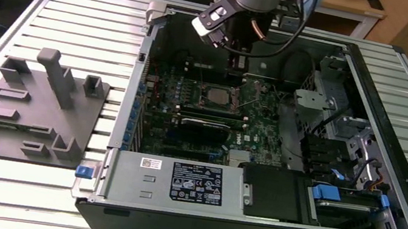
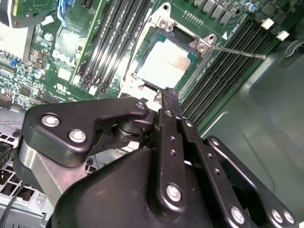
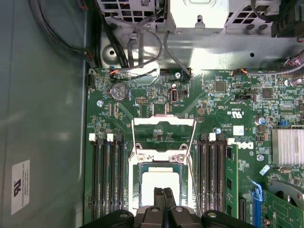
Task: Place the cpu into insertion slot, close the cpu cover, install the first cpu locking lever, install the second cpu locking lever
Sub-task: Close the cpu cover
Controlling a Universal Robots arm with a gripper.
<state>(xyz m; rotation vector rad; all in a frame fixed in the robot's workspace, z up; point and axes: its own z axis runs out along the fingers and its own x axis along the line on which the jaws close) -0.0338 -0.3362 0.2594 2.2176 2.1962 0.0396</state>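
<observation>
The cpu (image 3: 159, 179) lies flat in the insertion slot (image 3: 134, 190), its pale silvery top (image 2: 166, 64) facing up. The cpu cover (image 3: 164, 121), a thin metal frame with a square opening, stands folded back from the slot on its hinge side. A thin locking lever rod (image 2: 237, 51) sticks out sideways from one socket corner. My gripper (image 3: 164, 192) hovers at the cpu's near edge, its two black fingertips pressed together with nothing between them; the second wrist view shows the gripper (image 2: 167, 97) just above that edge. In the exterior view the gripper (image 1: 235, 58) hangs over the motherboard's far part, behind the socket (image 1: 215, 96).
The motherboard sits in an open computer case (image 1: 404, 91) on a slatted table (image 1: 82, 3). Memory slots (image 3: 107, 180) flank the socket on both sides. Cables and a drive cage (image 1: 328, 103) crowd the exterior view's right. A grey fixture (image 1: 33, 106) rests on the exterior view's left.
</observation>
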